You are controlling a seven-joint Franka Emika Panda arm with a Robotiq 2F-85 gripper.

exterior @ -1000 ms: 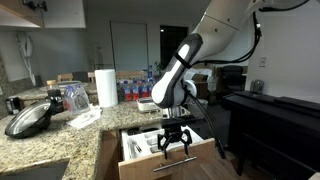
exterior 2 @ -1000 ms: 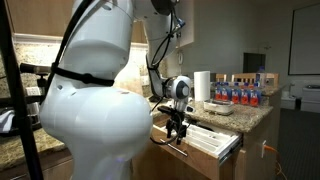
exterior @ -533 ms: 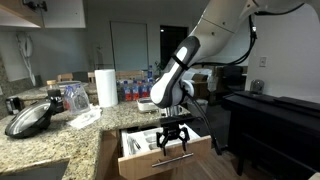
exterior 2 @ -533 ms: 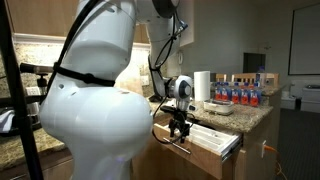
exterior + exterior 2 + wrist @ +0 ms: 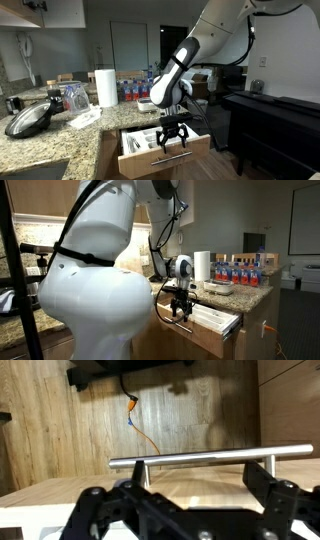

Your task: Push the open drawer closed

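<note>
The drawer [image 5: 165, 157] is a shallow light-brown wooden one, open below the granite counter, with a white divider tray [image 5: 140, 141] inside. It also shows in an exterior view [image 5: 215, 332]. Its slim metal bar handle [image 5: 210, 455] crosses the wrist view, above the flat front [image 5: 200, 478]. My gripper [image 5: 174, 140] hangs pointing down at the drawer's front edge, fingers spread along the outer side of the front [image 5: 195, 490]. It is open and holds nothing. It also shows in an exterior view [image 5: 180, 313].
The granite counter [image 5: 60, 135] holds a black pan lid [image 5: 30, 118], a paper towel roll [image 5: 106, 87], a glass jar [image 5: 75, 97] and bottles [image 5: 135, 88]. A black piano [image 5: 270, 115] stands beside the drawer. My white arm [image 5: 95, 290] fills much of an exterior view.
The gripper and the drawer front have moved slightly inward toward the cabinet; the drawer shows a little less of its tray.
</note>
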